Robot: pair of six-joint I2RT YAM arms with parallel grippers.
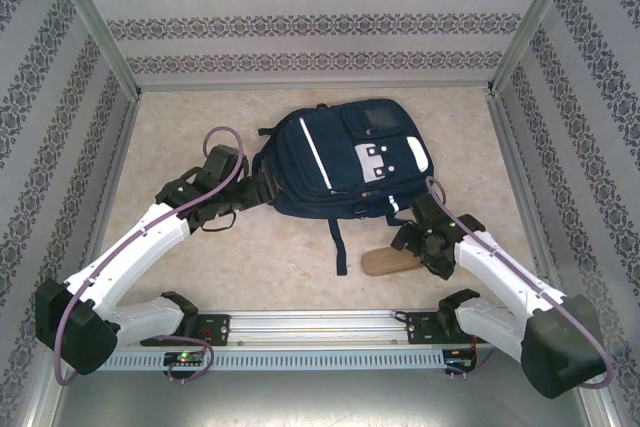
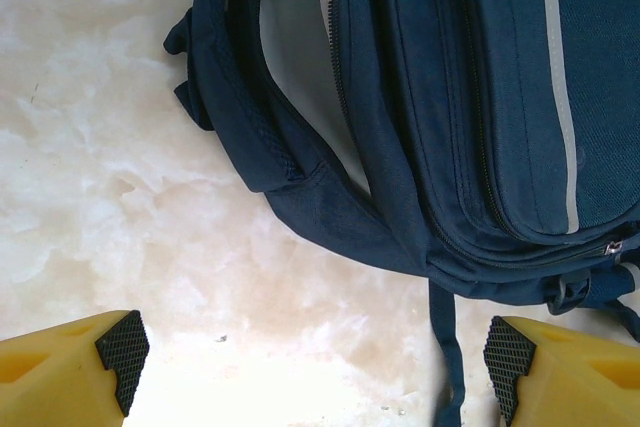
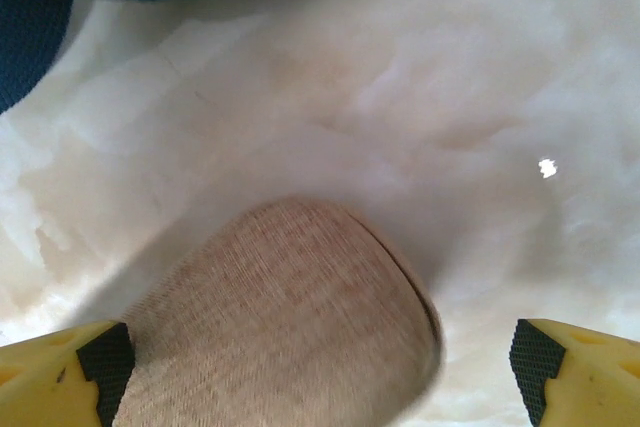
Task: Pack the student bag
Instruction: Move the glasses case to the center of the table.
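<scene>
Lying on the pale marbled tabletop, walled by patterned panels, the student bag sat near the left claw and right claw, both spread.

One student bag; one tan object

left arm stretched to just left of centre, left gripper jaws spread wide; right arm angled far-left, right gripper jaws spread wide.
</scene>
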